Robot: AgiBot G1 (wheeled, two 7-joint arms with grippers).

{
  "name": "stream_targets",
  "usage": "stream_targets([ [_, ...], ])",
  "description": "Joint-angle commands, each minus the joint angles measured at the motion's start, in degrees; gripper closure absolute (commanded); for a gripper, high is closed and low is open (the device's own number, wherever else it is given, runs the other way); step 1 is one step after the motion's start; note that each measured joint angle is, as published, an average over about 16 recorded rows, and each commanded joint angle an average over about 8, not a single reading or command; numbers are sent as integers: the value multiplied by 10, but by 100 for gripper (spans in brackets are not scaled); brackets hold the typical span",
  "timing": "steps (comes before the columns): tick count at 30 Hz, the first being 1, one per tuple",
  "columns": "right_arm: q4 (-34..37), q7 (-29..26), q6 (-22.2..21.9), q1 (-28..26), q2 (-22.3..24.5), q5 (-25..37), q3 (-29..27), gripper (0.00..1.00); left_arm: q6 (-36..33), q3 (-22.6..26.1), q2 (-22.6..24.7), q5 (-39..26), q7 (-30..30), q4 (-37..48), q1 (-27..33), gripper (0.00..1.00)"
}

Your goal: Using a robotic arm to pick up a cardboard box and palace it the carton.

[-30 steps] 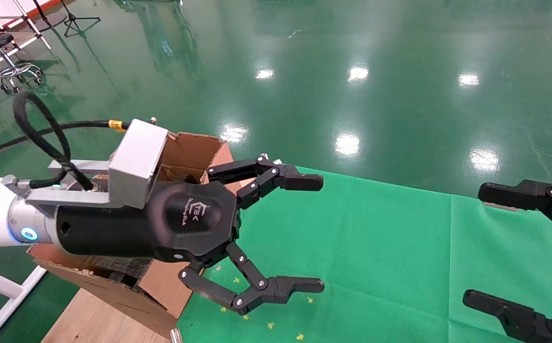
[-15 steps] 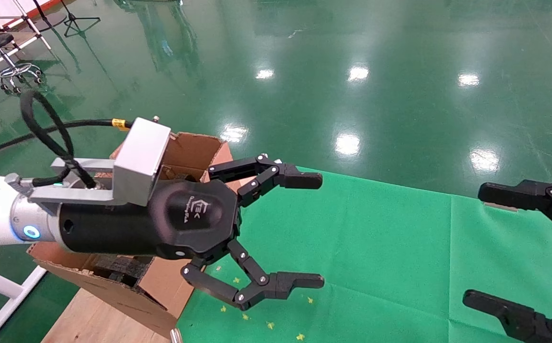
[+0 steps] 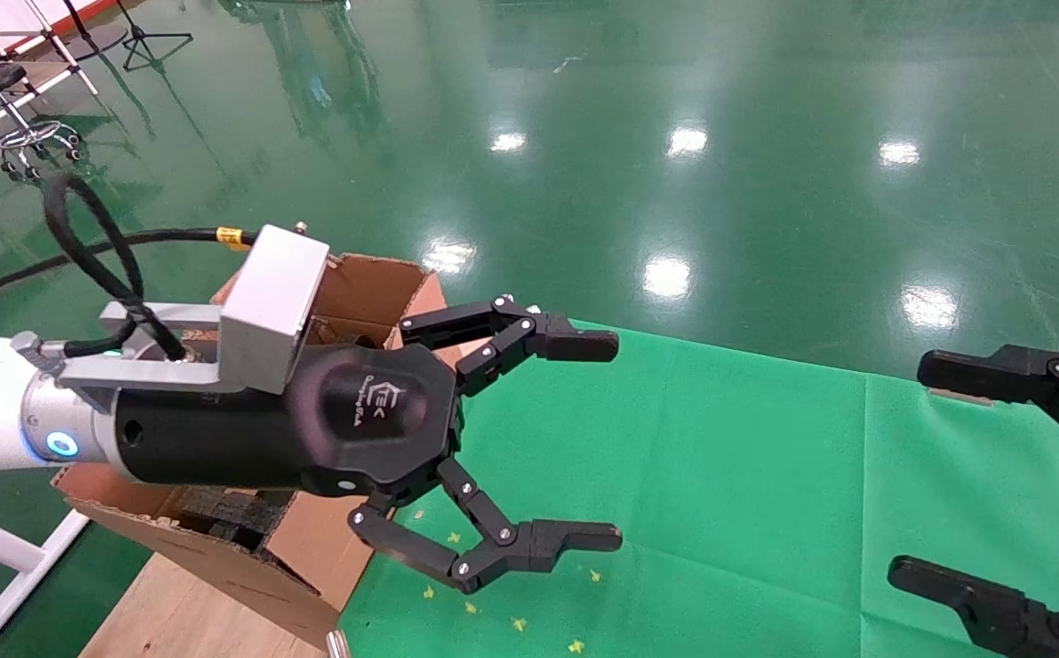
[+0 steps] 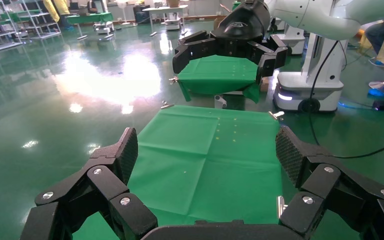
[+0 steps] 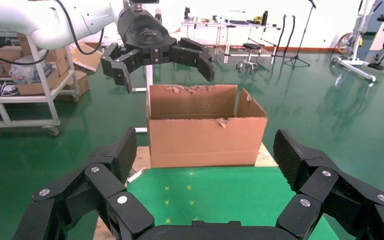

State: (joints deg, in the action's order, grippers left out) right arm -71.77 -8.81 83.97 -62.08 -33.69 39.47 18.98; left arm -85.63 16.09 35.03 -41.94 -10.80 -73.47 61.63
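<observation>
Seen at the near corner of the carton, above its torn flap: the left claw, spread wide and holding nothing, pointing out over the desk with the green cover. At the far right side of the desk, well apart from the carton: the right claw, also wide open and empty, parked high.

No clear sight of the small box anywhere. Only a thin tan sliver just behind the upper finger of the right claw, too little to say whether box or desk edge. Inside the carton, only dark foam visible in the near part.

Several ways to go wrong from here:

- **Missed grip:** hard to aim without finding the small box first, so easy to close on air, or on the loose cover and drag it.
- **Meeting of the two claws:** likely enough if reaching toward the right side, with both so wide open.
- **Pushed carton:** on the way back, danger of catching the upright ragged flaps with the wide fingers or with the black cable, and so of pushing or tipping the carton, which stands on a wooden board at the corner.
- **Bad landing:** if letting go too high or too near the wall, possible to land on the foam and lean there, or to fall outside.
</observation>
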Motion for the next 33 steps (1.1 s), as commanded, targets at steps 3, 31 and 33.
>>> stream_targets([
  [3,0,0,0,0,0,0,0,0,0,0,0,0,0,0,0,0],
  [31,0,0,0,0,0,0,0,0,0,1,0,-1,0,1,1,0],
  [33,0,0,0,0,0,0,0,0,0,1,0,-1,0,1,1,0],
])
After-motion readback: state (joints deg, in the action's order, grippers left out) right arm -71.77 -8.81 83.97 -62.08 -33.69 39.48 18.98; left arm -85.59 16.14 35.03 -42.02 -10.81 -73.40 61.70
